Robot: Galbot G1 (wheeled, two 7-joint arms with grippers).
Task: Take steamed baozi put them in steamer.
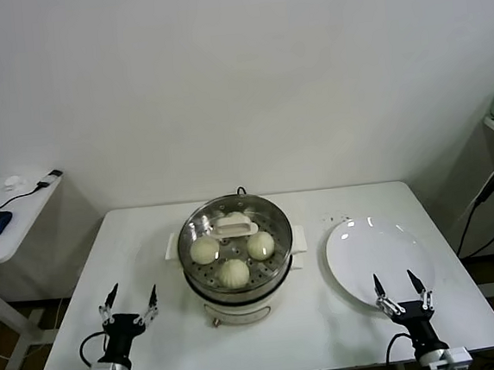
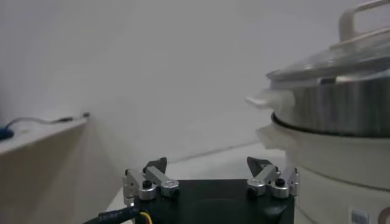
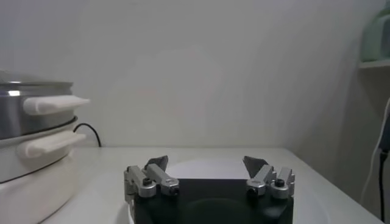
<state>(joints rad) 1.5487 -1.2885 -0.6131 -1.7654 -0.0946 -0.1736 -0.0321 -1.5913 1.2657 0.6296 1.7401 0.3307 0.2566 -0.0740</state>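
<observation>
Now the round shiny steel steamer on its cream-white base sits mid-bench under a round glass lid, with four cream-white domed baozi visible inside. At its three o'clock lies a flat white plate. Left gripper at seven o'clock and right gripper at four o'clock both hold jaws wide, holding nothing.
</observation>
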